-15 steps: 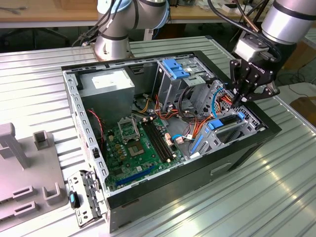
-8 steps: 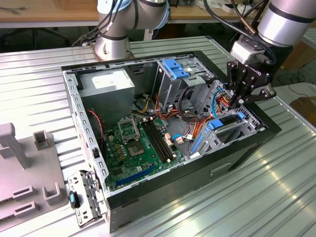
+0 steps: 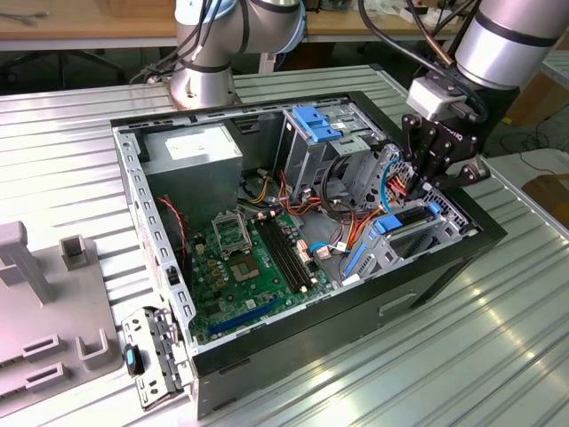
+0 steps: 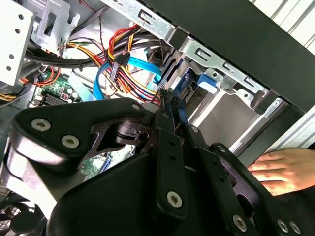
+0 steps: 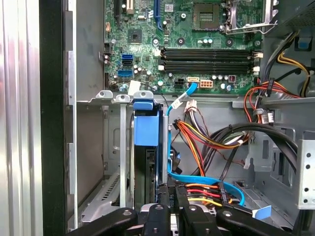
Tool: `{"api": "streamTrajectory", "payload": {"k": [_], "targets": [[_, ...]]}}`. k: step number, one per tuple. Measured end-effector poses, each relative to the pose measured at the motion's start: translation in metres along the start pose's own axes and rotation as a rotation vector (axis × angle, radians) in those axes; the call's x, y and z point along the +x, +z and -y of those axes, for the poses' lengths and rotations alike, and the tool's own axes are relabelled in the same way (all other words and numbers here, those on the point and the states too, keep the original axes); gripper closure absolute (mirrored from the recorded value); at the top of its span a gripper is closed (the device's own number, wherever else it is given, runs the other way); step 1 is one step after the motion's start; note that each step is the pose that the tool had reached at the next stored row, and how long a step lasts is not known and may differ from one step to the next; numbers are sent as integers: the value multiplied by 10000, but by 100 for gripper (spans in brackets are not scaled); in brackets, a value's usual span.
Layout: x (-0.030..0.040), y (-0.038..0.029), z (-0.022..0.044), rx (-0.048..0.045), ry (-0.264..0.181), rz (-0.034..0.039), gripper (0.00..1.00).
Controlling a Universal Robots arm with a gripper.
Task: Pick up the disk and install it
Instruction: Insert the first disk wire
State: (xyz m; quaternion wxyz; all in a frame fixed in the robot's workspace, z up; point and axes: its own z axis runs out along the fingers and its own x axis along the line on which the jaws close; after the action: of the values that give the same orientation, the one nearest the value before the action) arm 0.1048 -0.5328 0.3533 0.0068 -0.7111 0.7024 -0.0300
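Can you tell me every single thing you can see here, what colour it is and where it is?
Computer case: one, black, open, on the table.
Table: one, silver, ribbed, under everything.
Motherboard: one, green, on the case floor.
Power supply box: one, grey with a white label, in the case's far corner.
Bracket: one, blue, on top of the drive cage.
Wires: a bundle, orange, red, yellow and black, beside the drive bay.
Flat cable: one, light blue, among the wires.
Disk: one, dark with blue rails, standing in the drive bay.
Plastic holders: several, grey, at the exterior view's left.
Person's hand: one, outside the case.
Arms: two, silver.
Gripper: one, black, above the drive bay.
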Motion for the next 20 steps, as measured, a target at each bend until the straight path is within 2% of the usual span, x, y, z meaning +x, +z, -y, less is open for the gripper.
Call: {"api": "streamTrajectory", "payload": {"k": [14, 20], "targets": [[7, 22, -16, 0, 0, 2, 83], [41, 23, -17, 0, 0, 0, 83]]}}
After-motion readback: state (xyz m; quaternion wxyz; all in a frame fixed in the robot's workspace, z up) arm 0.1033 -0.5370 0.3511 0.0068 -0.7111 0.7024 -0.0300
